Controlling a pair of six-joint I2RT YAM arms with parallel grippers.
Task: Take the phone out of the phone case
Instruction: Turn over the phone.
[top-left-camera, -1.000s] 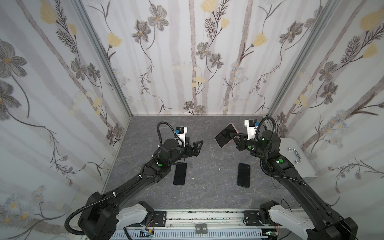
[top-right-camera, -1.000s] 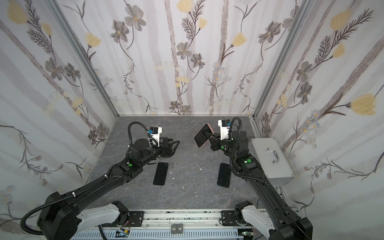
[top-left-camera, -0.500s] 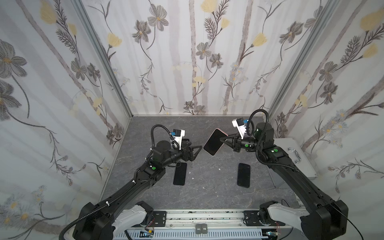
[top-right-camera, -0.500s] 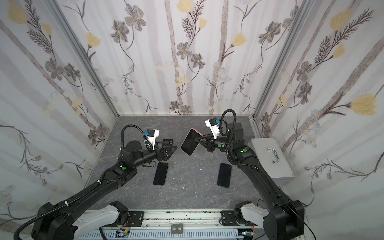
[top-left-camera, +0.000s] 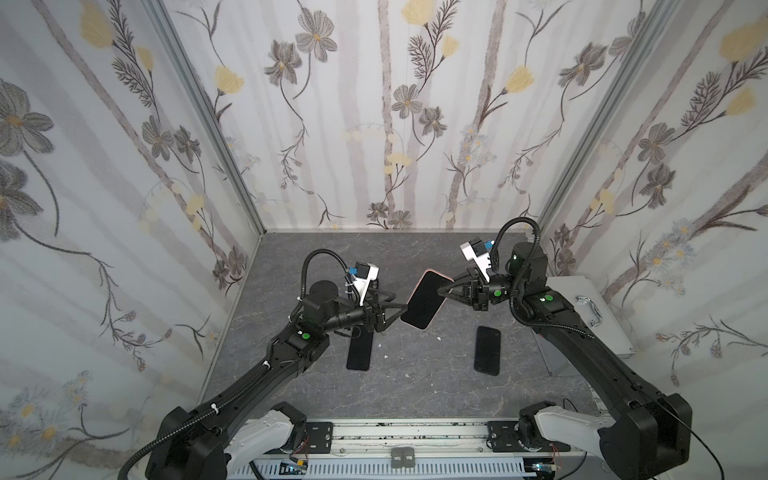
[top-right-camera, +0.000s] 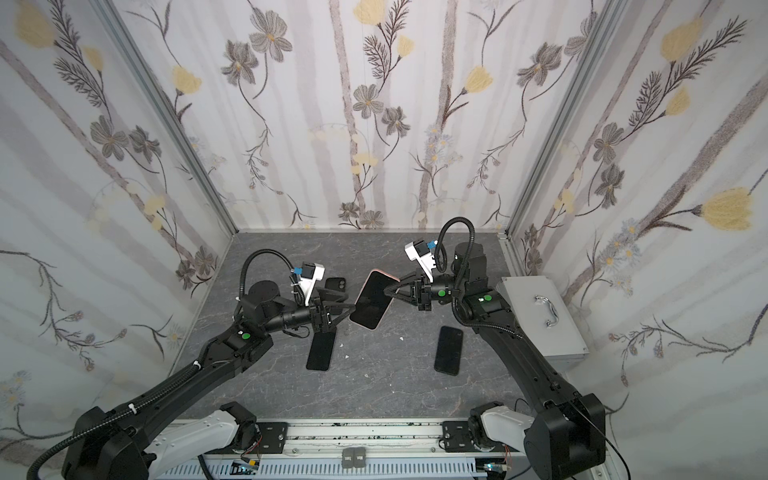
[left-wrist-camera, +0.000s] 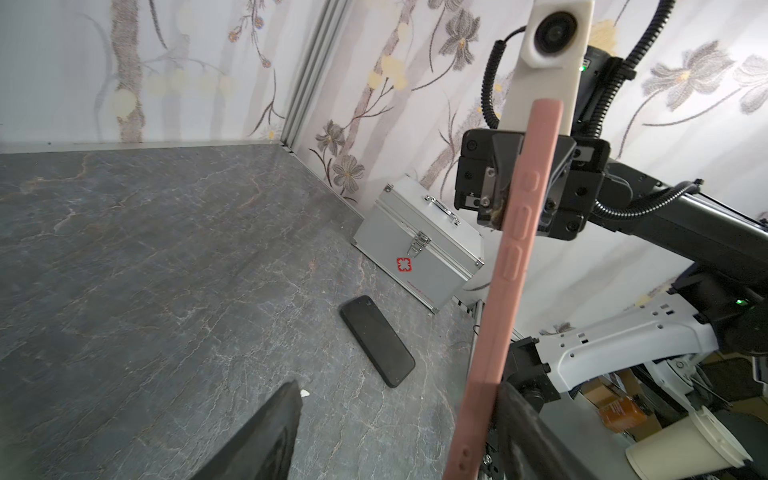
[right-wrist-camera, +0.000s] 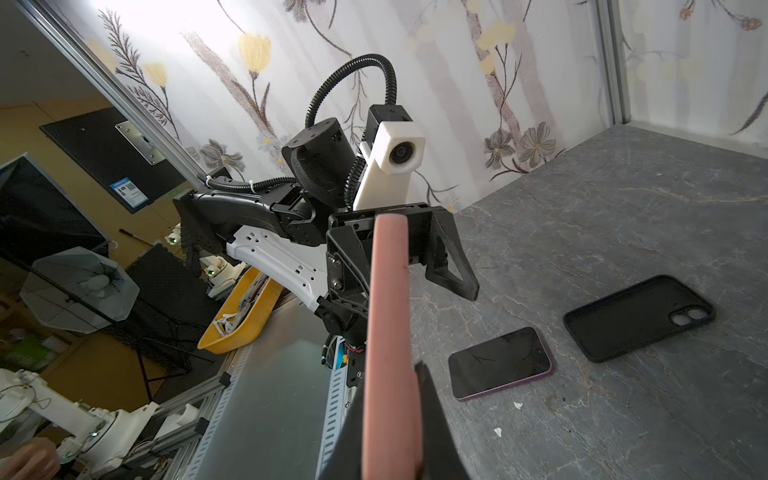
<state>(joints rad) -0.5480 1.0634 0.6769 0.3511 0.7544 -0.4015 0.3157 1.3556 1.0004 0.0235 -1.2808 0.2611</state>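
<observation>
You have the pink-cased phone (top-left-camera: 424, 300) up off the table (top-left-camera: 436, 386), tilted, screen facing up, between the 2 arms. I judge it is held there so the case's free long edge faces the left arm and the case can be worked off from that side.

The right gripper (top-left-camera: 448, 291) is clamped nearly shut on 1 long edge of the phone; its wrist view shows the pink case (right-wrist-camera: 386, 345) running edge-on out of the jaws.

The left gripper (top-left-camera: 400, 309) stands part open, straddling the opposite lower edge. In its wrist view 1 finger (left-wrist-camera: 536, 432) sits right against the pink edge and the other is well apart from it, so it has no grip yet.

On the table lie 2 bare phones (top-left-camera: 487, 350) (top-left-camera: 360, 350) and an empty black case (top-right-camera: 335, 286).
</observation>
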